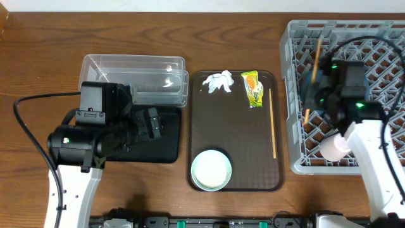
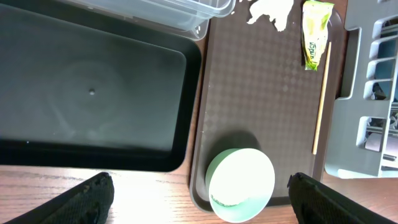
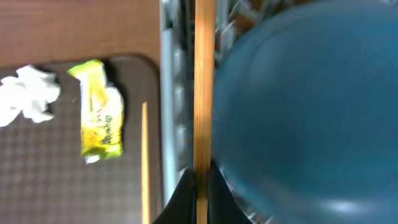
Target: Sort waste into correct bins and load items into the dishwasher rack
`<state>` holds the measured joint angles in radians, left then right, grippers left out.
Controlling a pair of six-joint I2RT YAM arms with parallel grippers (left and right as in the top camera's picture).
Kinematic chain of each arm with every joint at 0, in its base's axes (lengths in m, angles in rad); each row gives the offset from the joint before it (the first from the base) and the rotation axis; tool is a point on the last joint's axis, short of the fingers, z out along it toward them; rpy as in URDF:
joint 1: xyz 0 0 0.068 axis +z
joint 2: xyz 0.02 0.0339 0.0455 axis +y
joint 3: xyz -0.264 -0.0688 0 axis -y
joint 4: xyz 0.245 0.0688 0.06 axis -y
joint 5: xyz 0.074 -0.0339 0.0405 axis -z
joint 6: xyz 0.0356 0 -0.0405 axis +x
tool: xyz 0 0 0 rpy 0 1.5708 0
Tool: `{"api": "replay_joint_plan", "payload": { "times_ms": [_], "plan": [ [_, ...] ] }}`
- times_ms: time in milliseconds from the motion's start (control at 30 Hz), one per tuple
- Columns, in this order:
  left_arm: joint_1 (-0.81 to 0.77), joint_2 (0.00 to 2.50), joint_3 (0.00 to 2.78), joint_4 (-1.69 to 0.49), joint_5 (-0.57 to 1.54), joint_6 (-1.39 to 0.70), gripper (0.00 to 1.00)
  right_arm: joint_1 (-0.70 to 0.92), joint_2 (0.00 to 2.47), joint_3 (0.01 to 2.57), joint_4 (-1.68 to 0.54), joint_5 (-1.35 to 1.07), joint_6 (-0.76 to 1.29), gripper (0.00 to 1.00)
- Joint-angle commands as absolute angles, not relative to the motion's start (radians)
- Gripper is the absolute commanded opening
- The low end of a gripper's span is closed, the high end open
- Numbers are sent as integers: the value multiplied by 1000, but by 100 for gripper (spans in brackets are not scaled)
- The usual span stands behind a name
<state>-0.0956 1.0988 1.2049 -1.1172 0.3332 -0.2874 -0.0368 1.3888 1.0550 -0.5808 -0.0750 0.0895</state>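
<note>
1 light, stiff, likely slippery chopstick (image 3: pixel 204 74) is pinched near mid-length by the right gripper (image 3: pixel 200 185); the left gripper (image 2: pixel 202 199) is spread.

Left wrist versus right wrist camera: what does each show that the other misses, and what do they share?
Only the left wrist view shows the black tray, a corner of the clear tub, the white bowl on the brown tray, and the left gripper, open. Only the right wrist view shows the blurred dark-blue bowl and the right gripper shut on the held chopstick. Both show the tissue, the wrapper, the loose chopstick on the brown tray, and the rack.
</note>
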Motion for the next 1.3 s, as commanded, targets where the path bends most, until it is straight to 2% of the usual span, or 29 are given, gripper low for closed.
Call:
{"api": "replay_joint_plan", "payload": {
  "times_ms": [0, 200, 233, 267, 300, 333, 433, 567, 667, 767, 933, 1067, 1133, 1267],
  "plan": [
    [-98, 1097, 1215, -1118, 327, -281, 92, -71, 1426, 1067, -550, -167, -72, 1],
    [-98, 1097, 1215, -1118, 327, -281, 92, -45, 1508, 1067, -541, -210, -136, 1],
    [-98, 1097, 1215, -1118, 327, -281, 92, -38, 1520, 1067, -541, -210, -136, 5],
    [-98, 1097, 1215, -1118, 327, -281, 92, -34, 1527, 1067, -542, -207, -134, 27],
    [-98, 1097, 1215, -1118, 327, -281, 92, -31, 1528, 1067, -543, -207, -119, 35],
    [-98, 1097, 1215, -1118, 327, -281, 92, -31, 1522, 1068, -547, -208, -103, 40],
    [-98, 1097, 1215, -1118, 327, -281, 92, -24, 1475, 1084, -574, -250, -60, 44],
    [-98, 1097, 1215, -1118, 327, -281, 92, 38, 1383, 1089, -613, -326, 2, 43],
    [-98, 1097, 1215, -1118, 327, -281, 92, 141, 1350, 1088, -692, -284, 11, 38],
    [-98, 1097, 1215, -1118, 327, -281, 92, 270, 1369, 1078, -764, -132, 60, 36],
    [-98, 1097, 1215, -1118, 327, -281, 92, 441, 1470, 1035, -809, 190, 286, 33],
    [-98, 1097, 1215, -1118, 327, -281, 92, 474, 1573, 1031, -785, 314, 395, 34],
    [-98, 1097, 1215, -1118, 327, -281, 92, 466, 1627, 1031, -739, 326, 395, 38],
    [-98, 1097, 1215, -1118, 327, -281, 92, 438, 1724, 1031, -682, 316, 395, 38]
  ]
}}
